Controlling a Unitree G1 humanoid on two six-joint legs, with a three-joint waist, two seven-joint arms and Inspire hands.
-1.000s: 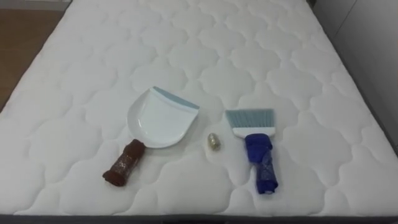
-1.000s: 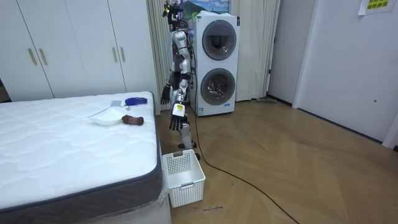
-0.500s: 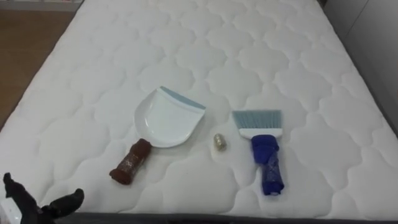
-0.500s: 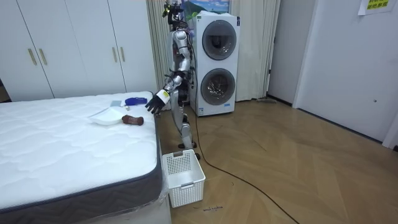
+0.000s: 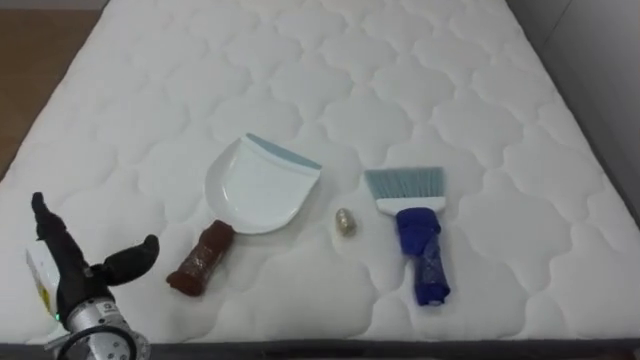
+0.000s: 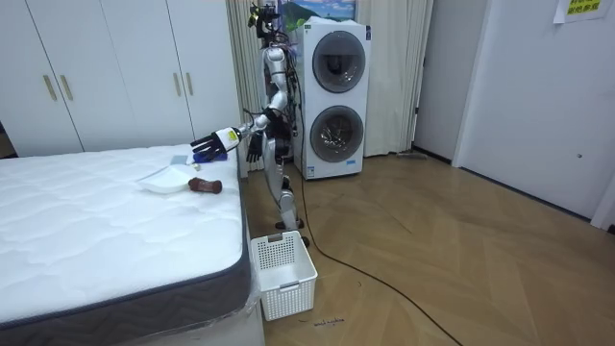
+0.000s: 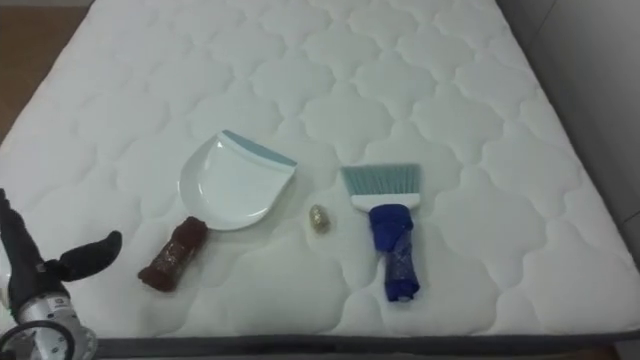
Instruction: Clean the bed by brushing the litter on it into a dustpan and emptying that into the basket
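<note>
Left hand (image 5: 78, 285): newly arriving at eight o'clock from the dustpan (image 5: 258, 188), fingers spread, gripping nothing; probably reaching for its brown handle (image 5: 200, 258) lying on the bed (image 5: 400, 80).

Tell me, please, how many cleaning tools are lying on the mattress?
2. The white dustpan, with its brown handle, lies left of the small scrap; the blue brush lies right of it. Nothing on the mattress could hide another.

No legible txt; print on yellow sign (image 6: 582, 8) in room view too small to read.
</note>
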